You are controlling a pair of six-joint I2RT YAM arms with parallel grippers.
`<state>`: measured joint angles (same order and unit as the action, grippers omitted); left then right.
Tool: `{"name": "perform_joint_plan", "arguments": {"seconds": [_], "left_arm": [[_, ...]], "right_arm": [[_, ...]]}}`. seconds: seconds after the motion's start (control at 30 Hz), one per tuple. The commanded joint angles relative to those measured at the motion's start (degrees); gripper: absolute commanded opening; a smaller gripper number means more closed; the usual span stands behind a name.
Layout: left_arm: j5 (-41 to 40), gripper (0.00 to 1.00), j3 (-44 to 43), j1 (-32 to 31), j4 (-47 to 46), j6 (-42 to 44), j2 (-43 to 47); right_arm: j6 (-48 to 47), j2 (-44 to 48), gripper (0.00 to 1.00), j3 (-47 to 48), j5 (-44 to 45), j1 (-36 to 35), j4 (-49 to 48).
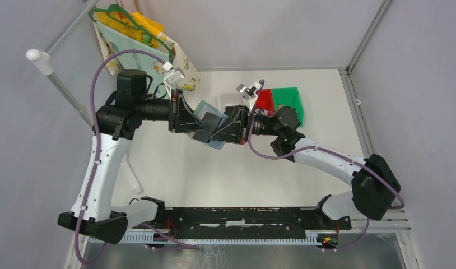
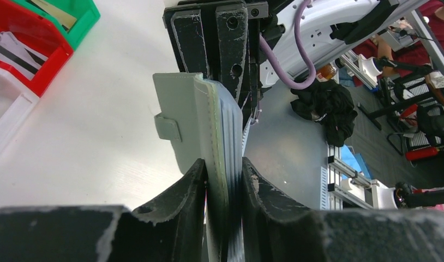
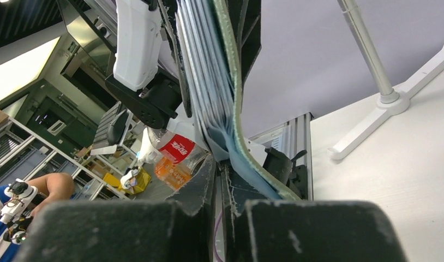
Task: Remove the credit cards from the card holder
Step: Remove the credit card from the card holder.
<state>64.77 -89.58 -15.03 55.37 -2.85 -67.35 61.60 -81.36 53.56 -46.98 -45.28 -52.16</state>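
Card holder (image 1: 210,120) sits between the two arms, over the middle of the bench (image 1: 175,168). It is grey-blue and flat, like a little book. Both grippers have hold of it, one from each side. Its low edge does not touch the bench.

The left gripper (image 1: 200,126) comes in from the left. In the left wrist view, the left gripper (image 2: 222,169) has its two black fingers pressed on the card holder (image 2: 192,125), one on each face. The gap is narrow and the holder fills it. A small grey tab sticks out from the holder's cover.

The right gripper (image 1: 223,130) comes in from the right. In the right wrist view, the right gripper (image 3: 219,164) has its fingers almost together. They pinch a thin grey-blue bit of the card holder (image 3: 220,82). Above the fingers, many thin sheets stand side by side, with a pale green edge on the right. I cannot tell which of them are cards and which are pockets.

Three small bins stand on the far side of the bench, just right of the holder: a white bin (image 1: 232,100), a red bin (image 1: 265,102) and a green bin (image 1: 288,100). A grey card (image 2: 12,52) with dark stripes lies in the red bin. A tan card (image 2: 55,12) lies in the green bin.

At the far left, a bright bag (image 1: 153,56) hangs with a green hanger (image 1: 130,22).
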Motion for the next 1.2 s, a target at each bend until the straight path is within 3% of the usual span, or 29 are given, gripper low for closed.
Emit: {"name": "perform_joint_plan", "arguments": {"seconds": [0.0,0.07,0.3,0.63,0.8,1.13,1.17], "left_arm": [[9.5,0.36,1.2,-1.3,3.1,2.2,0.8],[9.4,0.40,0.8,-1.3,3.2,2.5,1.0],[11.8,0.42,-2.0,0.3,1.6,1.7,1.4],[16.4,0.35,-1.2,2.6,-2.7,-2.7,1.4],[17.2,0.26,-0.6,3.6,-6.7,-6.4,1.6],[17.4,0.27,-0.1,4.5,-9.1,-8.0,2.2],[17.4,0.24,0.1,4.5,-9.2,-8.0,2.3]], "right_arm": [[-1.7,2.2,0.05,3.4,7.8,-0.2,-4.5],[-1.8,2.4,0.00,3.1,8.2,-0.3,-4.8],[-3.4,4.2,0.00,1.6,8.5,-0.2,-5.1],[-5.1,6.0,0.00,-1.7,8.6,-0.3,-4.6],[-5.6,6.7,0.00,-3.3,8.1,-0.2,-4.4],[-7.8,7.5,0.00,-2.7,6.9,-0.3,-1.2],[-7.8,7.4,0.06,-2.2,6.9,-0.2,-1.1]]}}
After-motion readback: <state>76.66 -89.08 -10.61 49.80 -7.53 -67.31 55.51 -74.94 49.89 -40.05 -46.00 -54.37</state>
